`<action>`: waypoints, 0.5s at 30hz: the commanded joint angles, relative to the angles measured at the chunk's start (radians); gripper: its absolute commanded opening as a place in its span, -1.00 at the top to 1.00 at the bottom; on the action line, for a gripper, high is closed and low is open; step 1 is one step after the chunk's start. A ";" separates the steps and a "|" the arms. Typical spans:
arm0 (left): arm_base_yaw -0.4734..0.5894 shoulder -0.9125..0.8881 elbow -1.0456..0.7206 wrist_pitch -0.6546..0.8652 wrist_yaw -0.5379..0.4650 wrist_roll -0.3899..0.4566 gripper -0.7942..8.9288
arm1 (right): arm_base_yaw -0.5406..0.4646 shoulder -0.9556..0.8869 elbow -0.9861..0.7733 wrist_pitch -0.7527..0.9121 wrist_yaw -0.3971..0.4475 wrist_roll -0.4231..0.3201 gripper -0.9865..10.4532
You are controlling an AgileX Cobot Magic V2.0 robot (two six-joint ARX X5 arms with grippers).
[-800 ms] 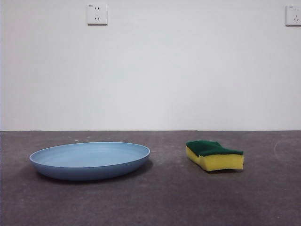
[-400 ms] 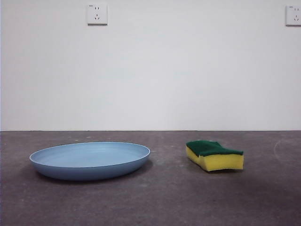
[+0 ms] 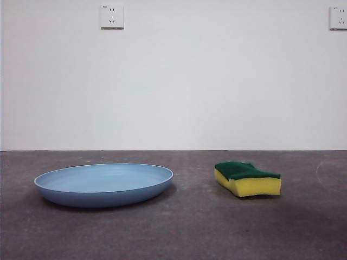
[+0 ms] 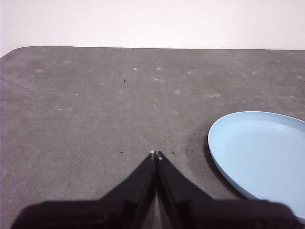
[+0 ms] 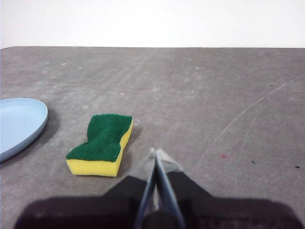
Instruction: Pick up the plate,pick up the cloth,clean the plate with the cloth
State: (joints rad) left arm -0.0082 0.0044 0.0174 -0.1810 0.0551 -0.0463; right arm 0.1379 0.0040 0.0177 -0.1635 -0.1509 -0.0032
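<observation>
Nothing on the table has shifted over the last second, so you're at the very start with both pickups ahead: nearest you, the left gripper (image 4: 156,154) has its jaws pressed together on nothing, hanging over bare table (image 4: 95,105) just beside the plate (image 4: 262,152), and the right gripper (image 5: 156,151) is likewise closed and empty, near the cloth (image 5: 101,143). Further out, plate and cloth, really a yellow-and-green sponge, lie flat and well apart, untouched; beyond them, just the white wall (image 3: 217,81).
</observation>
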 commanded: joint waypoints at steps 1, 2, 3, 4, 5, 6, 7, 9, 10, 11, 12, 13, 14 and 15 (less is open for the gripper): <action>0.003 -0.003 -0.014 0.001 -0.001 -0.006 0.84 | 0.001 -0.003 -0.013 -0.009 0.000 0.024 0.83; 0.003 -0.003 -0.014 0.001 -0.002 -0.006 0.84 | 0.001 -0.003 -0.013 -0.008 0.000 0.024 0.83; 0.003 -0.003 -0.014 0.001 -0.001 -0.006 0.84 | 0.001 -0.002 -0.013 -0.008 0.000 0.024 0.83; 0.003 -0.003 -0.014 0.001 -0.001 -0.006 0.84 | 0.000 -0.002 -0.013 -0.008 0.001 0.023 0.83; 0.003 -0.003 -0.014 0.001 -0.001 -0.006 0.84 | 0.000 -0.002 -0.013 -0.008 0.001 0.024 0.83; 0.003 -0.003 -0.014 0.001 -0.001 -0.006 0.84 | 0.001 -0.002 -0.013 -0.008 0.000 0.023 0.83; 0.003 -0.003 -0.014 0.001 -0.002 -0.006 0.84 | 0.001 -0.002 -0.013 -0.008 0.000 0.023 0.83; 0.003 -0.003 -0.014 0.001 -0.001 -0.006 0.84 | 0.001 -0.002 -0.013 -0.007 0.000 0.024 0.83; 0.003 -0.003 -0.014 0.001 -0.001 -0.006 0.84 | 0.000 -0.002 -0.013 -0.007 0.000 0.024 0.83; 0.003 -0.003 -0.014 0.001 -0.001 -0.006 0.84 | 0.000 -0.002 -0.013 -0.007 0.000 0.024 0.83; 0.003 -0.003 -0.014 0.001 -0.001 -0.006 0.84 | 0.000 -0.002 -0.013 -0.007 0.000 0.023 0.83; 0.003 -0.003 -0.014 0.001 -0.001 -0.006 0.84 | 0.001 -0.002 -0.013 -0.007 0.000 0.024 0.83; 0.003 -0.003 -0.014 0.001 -0.001 -0.006 0.84 | 0.000 -0.002 -0.013 -0.007 0.000 0.024 0.83; 0.003 -0.003 -0.014 0.001 -0.001 -0.006 0.84 | 0.000 -0.002 -0.013 -0.007 0.000 0.024 0.83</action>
State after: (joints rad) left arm -0.0082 0.0048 0.0174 -0.1810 0.0551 -0.0463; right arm 0.1379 0.0040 0.0177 -0.1635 -0.1505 0.0113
